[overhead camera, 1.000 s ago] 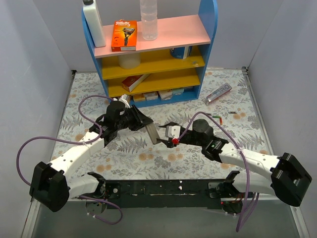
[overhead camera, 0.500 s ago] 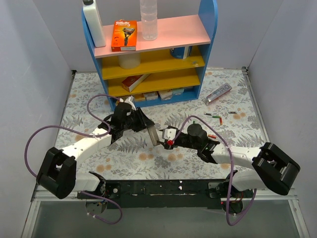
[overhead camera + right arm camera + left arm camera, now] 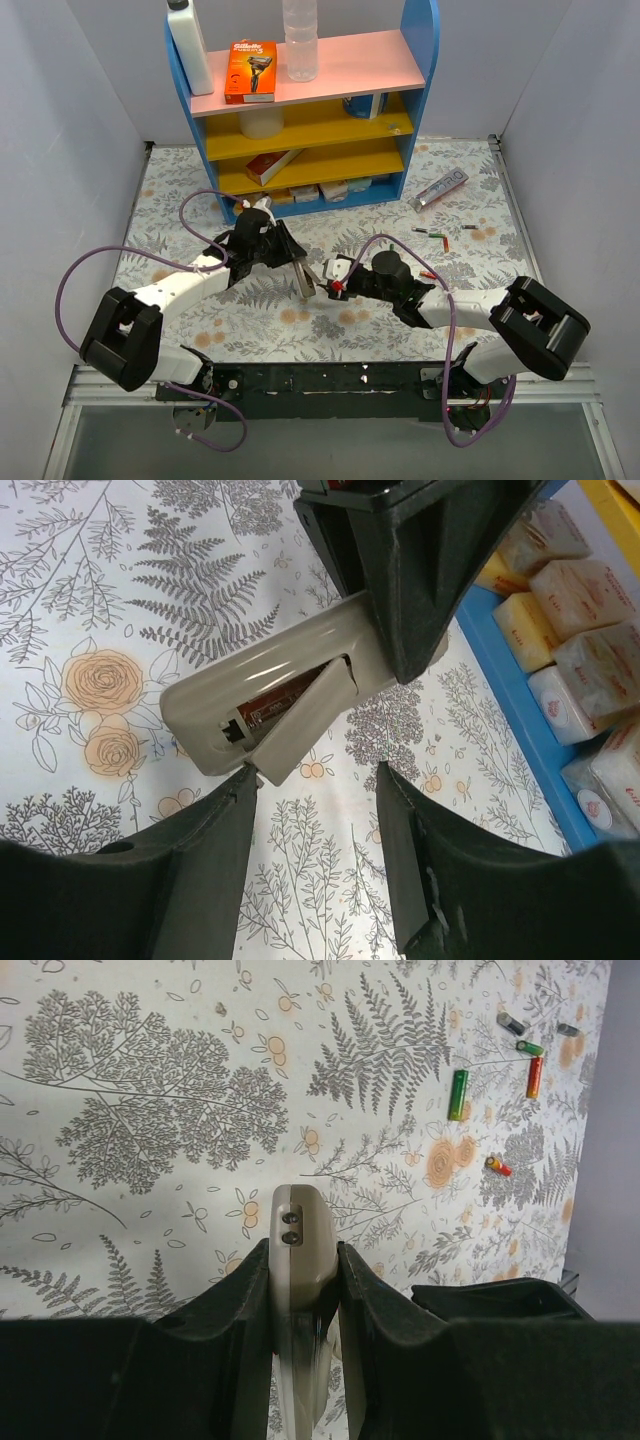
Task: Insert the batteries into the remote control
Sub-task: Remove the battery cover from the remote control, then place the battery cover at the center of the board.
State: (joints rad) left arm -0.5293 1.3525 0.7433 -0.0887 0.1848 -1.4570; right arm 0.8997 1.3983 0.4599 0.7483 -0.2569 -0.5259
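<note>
Low reach, left arm (image 3: pixel 170 290) and right arm (image 3: pixel 470 305) meeting over mid-table (image 3: pixel 200 320): left gripper (image 3: pixel 303 1260) pinches the remote (image 3: pixel 215 705), grey back facing right gripper (image 3: pixel 315 780), fingers spread beside ajar cover (image 3: pixel 300 725), red battery (image 3: pixel 272 710) beneath; loose batteries (image 3: pixel 458 1094) far right.

Orange razor pack (image 3: pixel 250 70) on blue shelf (image 3: pixel 420 40), silver tube (image 3: pixel 438 188) beside

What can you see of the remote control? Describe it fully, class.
The remote control is a slim grey-beige plastic handset, seen from its back. The left gripper clamps one end. Its battery cover sits ajar and tilted over the compartment, where a red-labelled battery shows. The open right gripper hovers close.
</note>
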